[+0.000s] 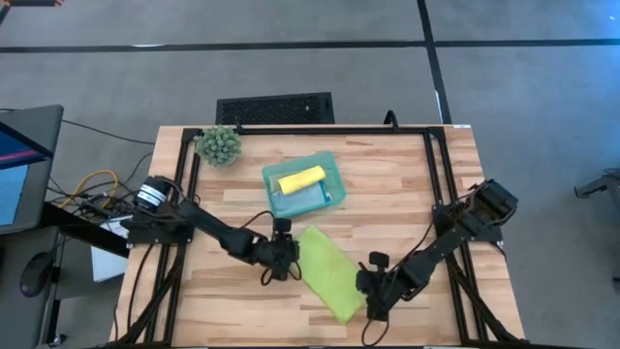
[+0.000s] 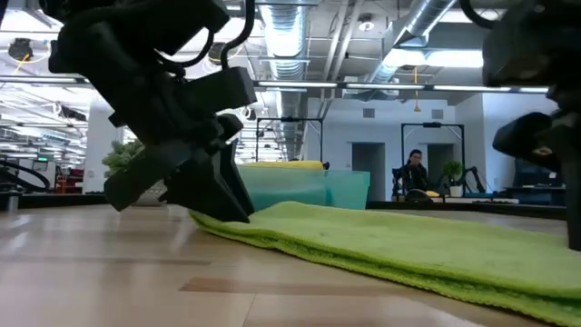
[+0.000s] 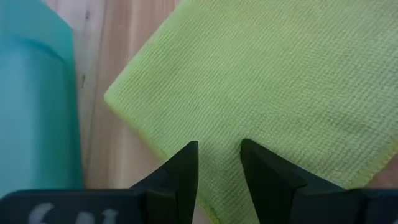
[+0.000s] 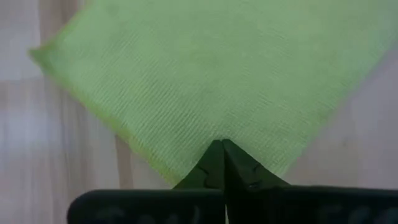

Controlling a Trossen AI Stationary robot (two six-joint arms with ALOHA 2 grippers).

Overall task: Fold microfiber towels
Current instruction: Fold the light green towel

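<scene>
The lime green towel (image 1: 329, 273) lies folded into a long strip on the wooden table, slanting from centre toward the near right. My left gripper (image 1: 289, 257) is open at the towel's left long edge near its far corner (image 3: 107, 96), fingertips low over the cloth (image 3: 219, 155). My right gripper (image 1: 369, 301) is shut at the towel's near right corner. The yellow towel (image 1: 302, 178) lies rolled in the teal tray (image 1: 334, 167) on a light blue one (image 1: 312, 202). The pale sage towel is not in view. My left gripper has one finger (image 3: 185, 167) on either side of a strip of the towel's left edge; whether it touches the cloth I cannot tell. My right gripper is shut at a corner of the towel (image 4: 221, 134), coming steeply down from the table's right. The fingers hide the corner tip, so cloth between them does not show. The towel lies flat.
A spiky green plant ball (image 1: 219, 145) sits at the table's far left. The tray stands just beyond the lime towel's far end. Bare wood lies left and right of the towel and along the near edge. A person sits in the room behind (image 2: 413, 173).
</scene>
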